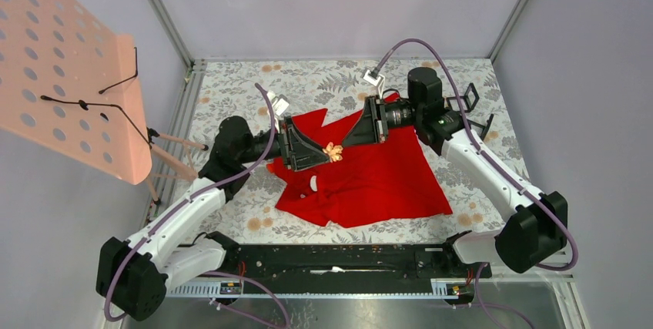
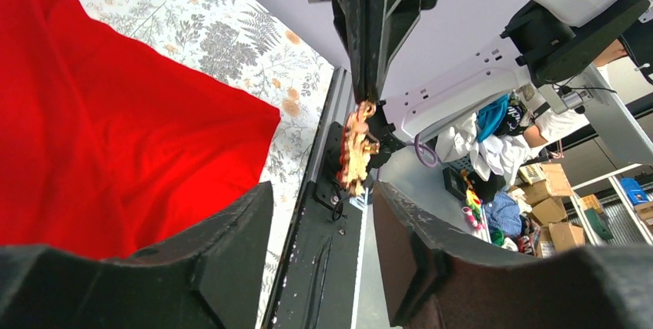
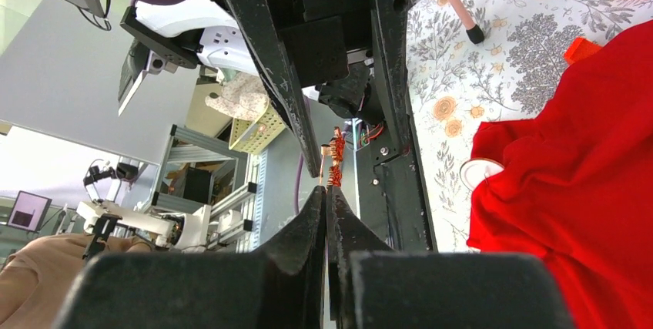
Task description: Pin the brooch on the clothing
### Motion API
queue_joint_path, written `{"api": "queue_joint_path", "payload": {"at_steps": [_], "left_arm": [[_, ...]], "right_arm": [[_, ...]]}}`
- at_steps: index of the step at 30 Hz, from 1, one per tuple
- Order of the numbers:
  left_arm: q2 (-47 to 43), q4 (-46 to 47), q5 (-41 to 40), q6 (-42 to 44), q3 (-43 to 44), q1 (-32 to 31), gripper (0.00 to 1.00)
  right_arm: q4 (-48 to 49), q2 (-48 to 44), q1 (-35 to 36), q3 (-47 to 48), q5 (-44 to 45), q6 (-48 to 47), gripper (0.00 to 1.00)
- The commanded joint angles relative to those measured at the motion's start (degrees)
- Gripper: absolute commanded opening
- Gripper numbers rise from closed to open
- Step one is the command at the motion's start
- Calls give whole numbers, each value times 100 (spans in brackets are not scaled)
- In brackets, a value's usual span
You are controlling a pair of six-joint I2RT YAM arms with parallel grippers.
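Note:
The clothing, a bright red shirt (image 1: 377, 179), lies crumpled on the floral tablecloth; it also shows in the left wrist view (image 2: 100, 129) and the right wrist view (image 3: 585, 190). A small gold and orange brooch (image 1: 333, 152) hangs in the air above the shirt's left part. My right gripper (image 1: 339, 146) is shut on the brooch (image 3: 336, 161), which sticks out of its tips (image 3: 326, 190). My left gripper (image 1: 319, 156) faces it, open, with its fingers (image 3: 269, 75) on either side of the brooch (image 2: 356, 152). The left gripper (image 2: 323, 221) holds nothing.
A pink perforated board (image 1: 69, 75) on thin legs stands at the left of the table. A black rail (image 1: 339, 260) runs along the near edge between the arm bases. A white round label (image 3: 481, 169) shows at the shirt's edge. Grey walls enclose the table.

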Motion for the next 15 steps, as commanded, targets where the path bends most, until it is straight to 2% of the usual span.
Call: {"api": "queue_joint_path", "payload": {"at_steps": [1,4,6,11,14,15], "left_arm": [[76,1001,206,-417,163,0,50],[101,1095,234,-490,144,-7,39],[102,1112,251,-511,125,-3,29],[88,1113,287,-529,73,-7,16],[63,1153,306,-529,41,-7,0],[40,1175,289,-529,25,-7,0]], "right_arm": [[-115,6,98,302,-277,-186,0],[-265,15,117,346,-282,-302,0],[-365,27,118,376,-262,-378,0],[-549,72,118,426,-177,-525,0],[-690,80,123,467,-101,-625,0],[-731,81,127,479,-50,-649,0]]}}
